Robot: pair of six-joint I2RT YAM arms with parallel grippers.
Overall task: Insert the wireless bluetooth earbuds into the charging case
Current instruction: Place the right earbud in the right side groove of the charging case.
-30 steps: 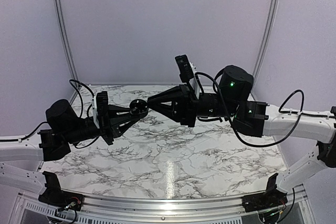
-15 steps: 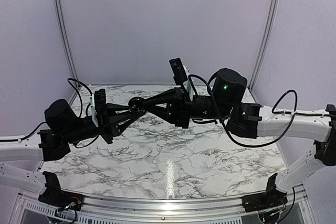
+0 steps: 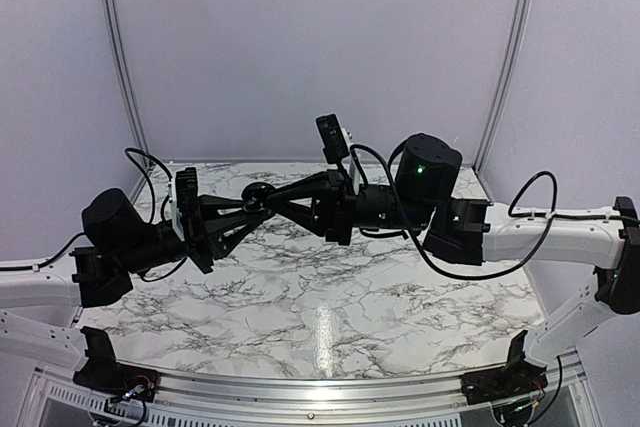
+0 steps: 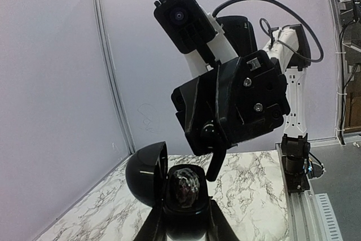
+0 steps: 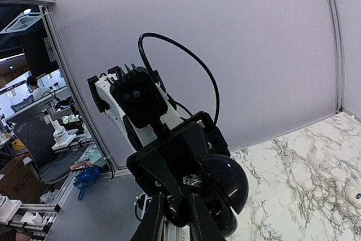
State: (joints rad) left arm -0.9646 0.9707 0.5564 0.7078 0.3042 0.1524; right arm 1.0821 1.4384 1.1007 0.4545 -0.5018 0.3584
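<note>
My left gripper (image 4: 185, 221) is shut on a black round clamshell case (image 4: 189, 210) and holds it in the air with the lid (image 4: 144, 176) open to the left. A shiny dark earbud (image 4: 186, 187) sits in the case's well. My right gripper (image 5: 176, 221) is shut on a small black rounded earbud (image 5: 177, 210). It holds the earbud right at the open case (image 5: 225, 187). In the top view both gripper tips meet at the case (image 3: 257, 197) above the left half of the table. No cream-white case shows in either gripper.
The marble table (image 3: 330, 297) lies below both arms. A small white rounded object (image 5: 355, 196) lies on the table at the right edge of the right wrist view. Purple walls close the back and sides. A metal rail (image 3: 320, 387) runs along the near edge.
My right arm has moved left and its fingertips now reach the case. My left gripper has shifted slightly left and up with the case.
</note>
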